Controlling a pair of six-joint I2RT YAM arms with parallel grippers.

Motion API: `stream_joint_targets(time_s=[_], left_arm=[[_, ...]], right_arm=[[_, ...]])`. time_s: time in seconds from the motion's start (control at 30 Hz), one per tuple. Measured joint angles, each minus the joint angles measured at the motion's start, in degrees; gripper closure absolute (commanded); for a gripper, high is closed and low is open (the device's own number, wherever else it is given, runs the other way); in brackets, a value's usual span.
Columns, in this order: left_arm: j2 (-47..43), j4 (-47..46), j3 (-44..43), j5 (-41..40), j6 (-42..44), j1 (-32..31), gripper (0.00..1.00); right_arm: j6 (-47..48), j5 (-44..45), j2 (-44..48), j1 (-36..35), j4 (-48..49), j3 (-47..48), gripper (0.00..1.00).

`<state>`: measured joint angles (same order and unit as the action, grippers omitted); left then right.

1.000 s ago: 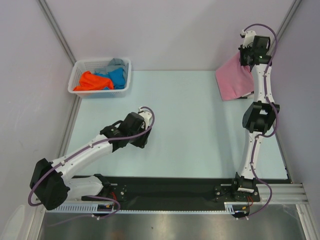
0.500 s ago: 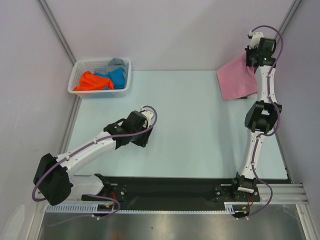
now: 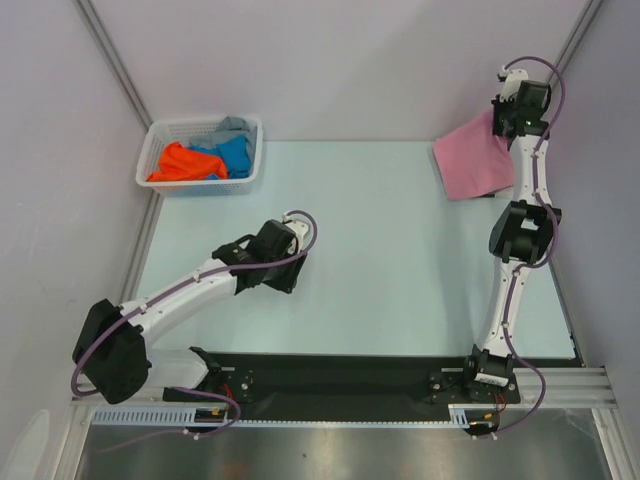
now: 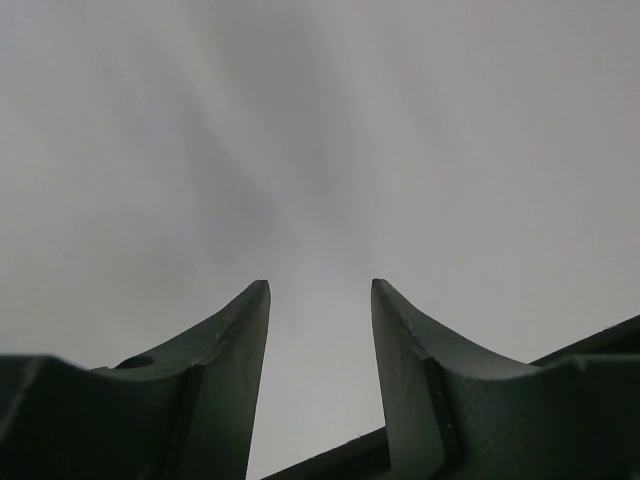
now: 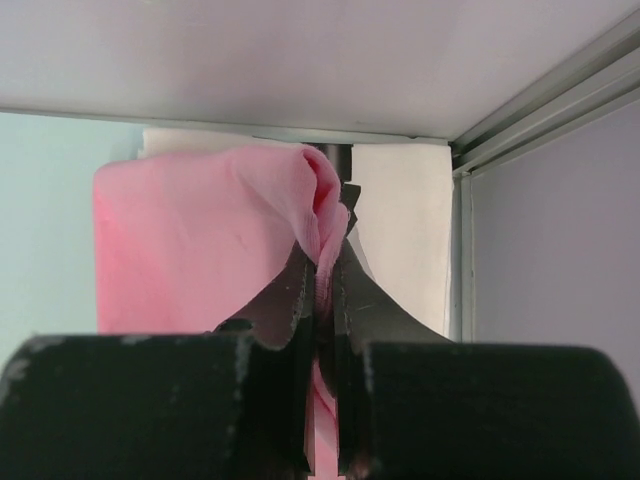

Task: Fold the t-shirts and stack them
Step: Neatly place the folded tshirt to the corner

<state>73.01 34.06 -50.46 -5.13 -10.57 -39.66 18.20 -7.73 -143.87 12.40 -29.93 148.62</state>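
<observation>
Across the whole floor of the cell we see the pale blue-green table (image 3: 400, 250), closed in by plain grey panels (image 3: 330, 60). Next in size come our two arms. Our right arm (image 3: 520, 235) stands stretched along the right edge and reaches to the far right corner. Our left arm (image 3: 190, 290) lies low and bent across the near left part of the table, its wrist ending at the middle-left of the surface.

The pink t-shirt (image 3: 468, 165) is at the far right corner. Its upper edge is lifted off the table, and the rest hangs down and spreads onto the surface there. Well apart from it, in the far left corner, sits the white lattice basket (image 3: 200, 121). In it we make out an orange t-shirt (image 3: 180, 162), a blue t-shirt (image 3: 235, 155) beside it and a grey t-shirt (image 3: 232, 127) at the back.

From the right wrist we see a flat white piece (image 5: 400, 230) lying beyond the pink cloth against the back wall; we cannot tell what it is. The right gripper (image 5: 322, 215) is clenched on a bunched fold of the pink t-shirt, with the cloth pinched between its dark fingers (image 5: 290, 290). The left gripper (image 4: 318, 290) is released, its two prongs apart with nothing between them, above a blurred grey surface.
</observation>
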Motion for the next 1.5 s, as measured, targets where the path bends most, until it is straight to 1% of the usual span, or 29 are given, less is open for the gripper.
stream_joint_targets(time_s=[0.73, 1.13, 1.2, 1.23, 1.27, 1.33, 1.4, 1.43, 1.47, 1.5], left_arm=[[6.4, 0.0, -3.9, 2.4, -1.5, 3.0, 0.50], [12.0, 0.4, -8.5, 3.4, -2.1, 3.3, 0.50], [13.0, 0.7, -9.1, 3.6, -2.1, 3.3, 0.50], [13.4, 0.8, -9.4, 3.7, -2.1, 3.3, 0.50], [13.7, 1.0, -9.6, 3.8, -2.4, 3.4, 0.50], [13.9, 1.2, -9.8, 3.9, -2.5, 3.4, 0.50], [14.0, 1.5, -9.9, 3.9, -2.5, 3.5, 0.51], [14.0, 1.7, -9.9, 3.9, -2.6, 3.5, 0.51], [14.0, 1.8, -9.9, 3.9, -2.6, 3.5, 0.51], [13.9, 2.0, -9.9, 3.9, -2.7, 3.5, 0.51]], right_arm=[[-2.6, 2.1, -5.7, 2.9, 7.4, 0.0, 1.00], [-3.3, 3.8, -10.3, 3.8, 12.2, 0.0, 1.00], [-3.4, 4.3, -11.1, 3.9, 12.9, 0.0, 0.94], [-3.4, 4.5, -11.3, 4.0, 13.3, 0.0, 0.88], [-3.5, 4.7, -11.8, 4.1, 13.7, 0.0, 0.69], [-3.4, 5.4, -12.4, 4.3, 14.8, 0.0, 0.64], [-3.1, 6.4, -13.0, 4.5, 15.7, 0.0, 0.55], [-3.0, 7.1, -13.1, 4.6, 15.9, 0.0, 0.49], [-3.0, 7.8, -13.1, 4.6, 15.9, 0.0, 0.39], [-3.0, 8.7, -13.1, 4.7, 16.1, 0.0, 0.34]])
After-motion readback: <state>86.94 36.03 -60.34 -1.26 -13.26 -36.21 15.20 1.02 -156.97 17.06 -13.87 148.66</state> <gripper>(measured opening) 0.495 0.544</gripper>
